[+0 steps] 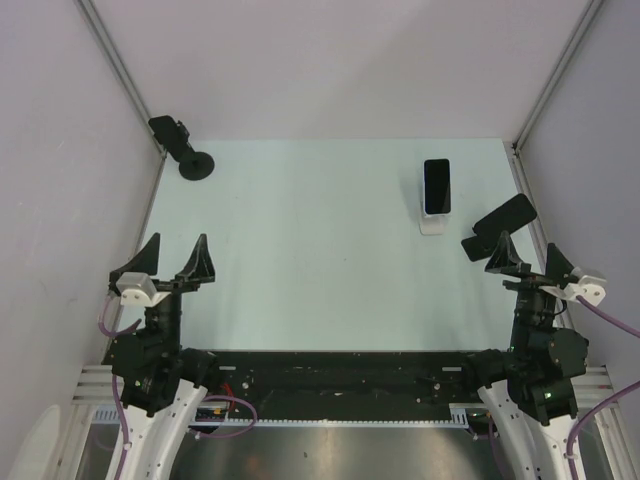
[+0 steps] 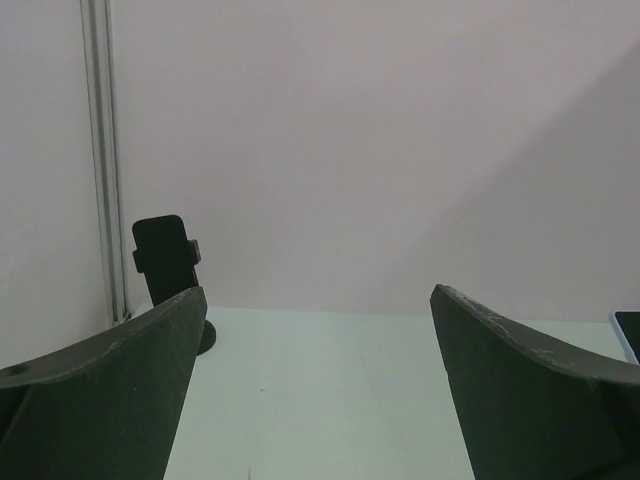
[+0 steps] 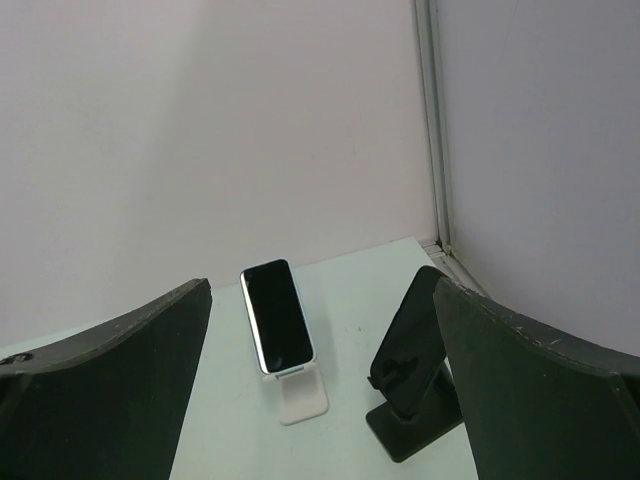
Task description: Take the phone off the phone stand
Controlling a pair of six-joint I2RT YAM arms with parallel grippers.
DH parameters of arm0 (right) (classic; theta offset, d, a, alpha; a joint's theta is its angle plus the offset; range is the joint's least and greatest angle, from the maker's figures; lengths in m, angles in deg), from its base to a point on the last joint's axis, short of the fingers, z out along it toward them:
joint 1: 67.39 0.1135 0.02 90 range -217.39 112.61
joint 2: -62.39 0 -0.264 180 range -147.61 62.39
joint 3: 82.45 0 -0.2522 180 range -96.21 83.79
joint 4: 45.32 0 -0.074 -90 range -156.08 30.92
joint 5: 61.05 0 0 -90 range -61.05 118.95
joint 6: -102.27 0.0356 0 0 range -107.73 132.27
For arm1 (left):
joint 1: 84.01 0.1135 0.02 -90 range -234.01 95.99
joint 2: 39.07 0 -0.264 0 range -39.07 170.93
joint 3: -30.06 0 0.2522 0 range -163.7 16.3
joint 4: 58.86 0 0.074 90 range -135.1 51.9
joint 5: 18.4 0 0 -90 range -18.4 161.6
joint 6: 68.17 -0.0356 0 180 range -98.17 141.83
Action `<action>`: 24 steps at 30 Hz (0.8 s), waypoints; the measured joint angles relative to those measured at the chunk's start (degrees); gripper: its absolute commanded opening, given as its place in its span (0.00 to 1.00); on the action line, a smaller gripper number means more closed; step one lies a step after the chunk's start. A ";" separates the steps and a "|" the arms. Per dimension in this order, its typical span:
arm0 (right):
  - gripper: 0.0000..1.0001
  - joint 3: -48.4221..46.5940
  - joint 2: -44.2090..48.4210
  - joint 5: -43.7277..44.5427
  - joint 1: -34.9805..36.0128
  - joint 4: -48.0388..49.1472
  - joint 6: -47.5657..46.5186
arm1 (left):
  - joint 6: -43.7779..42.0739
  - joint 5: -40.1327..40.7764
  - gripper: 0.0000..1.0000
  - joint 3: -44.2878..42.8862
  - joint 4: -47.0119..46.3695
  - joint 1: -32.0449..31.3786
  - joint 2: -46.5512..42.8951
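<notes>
Right gripper (image 3: 322, 285) is wide open and holds nothing, its dark fingers (image 3: 120, 380) spread apart above the table (image 1: 300, 260). Ahead of it and a little to its left, the phone (image 3: 277, 315) leans back on the white stand (image 3: 300, 395). Its dark screen faces the gripper and its lower edge sits in the stand's lip. The gripper is well apart from both and touches neither.

Nearer to the gripper, just ahead and to its right, is a black stand (image 3: 415, 370) carrying a tilted dark slab. Its right finger partly hides this stand in the wrist view. Whether the two touch cannot be told from the top view, where they lie close together. A metal post (image 3: 432, 120) rises in the corner beyond it.

Left gripper (image 2: 318, 292) is also fully open and empty, with its fingers above the table. Far ahead of it and to its left, a second black stand (image 2: 165, 258) with a clamp head sits on a round base beside the corner post. The phone lies well off to this gripper's right, with only an edge of it showing at the border of the left wrist view.
</notes>
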 measured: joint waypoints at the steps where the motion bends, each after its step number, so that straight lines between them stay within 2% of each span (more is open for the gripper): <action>1: 1.00 -0.11 0.00 0.02 0.00 -0.09 0.13 | 0.00 0.28 1.00 0.00 0.00 0.00 0.00; 6: 1.00 -0.22 0.00 -0.74 0.02 -0.83 1.03 | 0.00 1.46 1.00 0.00 0.15 0.00 0.00; 16: 1.00 -2.62 -1.11 -12.55 0.04 -2.75 1.97 | 3.65 4.04 1.00 -0.96 3.98 0.00 0.00; 19: 1.00 -6.25 -4.90 -15.15 0.26 -5.05 2.89 | 5.40 3.87 1.00 -2.99 7.91 0.00 0.00; 24: 1.00 -13.38 -16.39 -17.20 0.72 -9.70 5.79 | 8.50 2.16 1.00 -3.85 12.35 0.00 -0.02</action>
